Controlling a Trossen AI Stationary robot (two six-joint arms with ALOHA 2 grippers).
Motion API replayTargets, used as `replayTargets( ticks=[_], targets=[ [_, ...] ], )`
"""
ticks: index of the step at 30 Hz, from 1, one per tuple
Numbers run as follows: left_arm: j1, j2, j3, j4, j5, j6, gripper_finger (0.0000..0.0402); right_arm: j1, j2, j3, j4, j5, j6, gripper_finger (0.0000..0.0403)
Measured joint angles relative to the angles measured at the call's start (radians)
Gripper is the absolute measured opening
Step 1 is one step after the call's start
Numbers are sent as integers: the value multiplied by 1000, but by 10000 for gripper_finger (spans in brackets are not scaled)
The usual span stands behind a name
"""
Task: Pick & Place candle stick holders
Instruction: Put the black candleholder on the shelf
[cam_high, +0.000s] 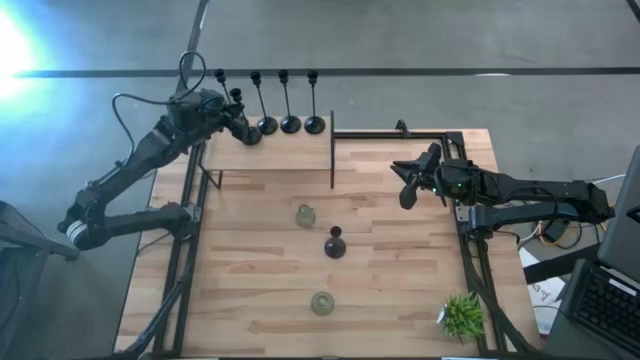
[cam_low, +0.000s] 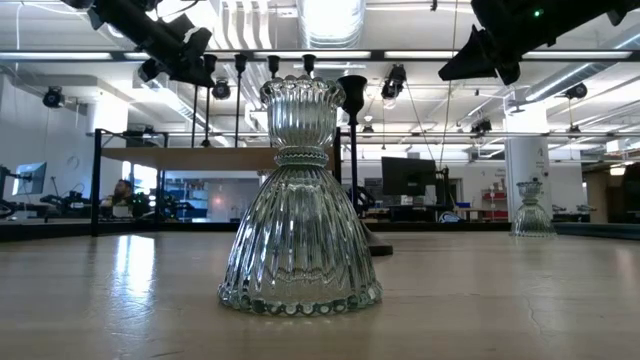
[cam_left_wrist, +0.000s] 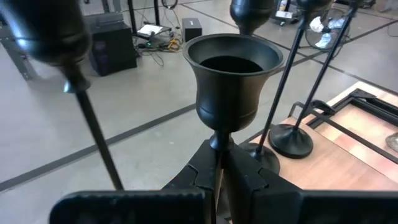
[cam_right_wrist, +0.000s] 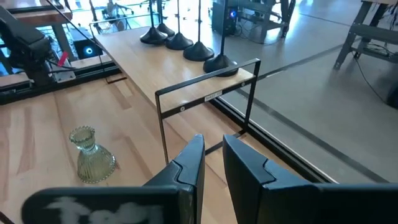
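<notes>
On the raised wooden shelf (cam_high: 280, 150) at the far left, three tall black candle stick holders (cam_high: 290, 123) stand on their round bases in a row. My left gripper (cam_high: 243, 128) is beside them, over the shelf's left end, shut on a tall black holder (cam_left_wrist: 233, 74). Another tall one (cam_left_wrist: 46, 31) is close by it. On the table stand a glass holder (cam_high: 306, 215), a short black one (cam_high: 335, 243) and a second glass one (cam_high: 322, 302). My right gripper (cam_high: 405, 188) hovers at the far right with a narrow gap between its fingers and nothing in it. My left gripper pinches the tall black holder's thin stem (cam_left_wrist: 217, 144) just under its cup, between its two fingers. The fingers come nearly level from the table's left side and lie across the stem. The holder stands upright. Its round base shows beside the gripper, on the shelf.
A black frame post (cam_high: 332, 150) stands at the shelf's right end, between the two arms. A small green spiky plant (cam_high: 462, 315) sits at the near right corner. The low view is filled by the nearest glass holder (cam_low: 300, 200), with the other (cam_low: 532, 208) farther off.
</notes>
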Motion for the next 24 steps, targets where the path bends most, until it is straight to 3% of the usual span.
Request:
replayTargets(
  ticks=[24],
  targets=[
    [0,6,40,-120,11,13,15,0,0,-1,-4,0,1,54]
  ],
)
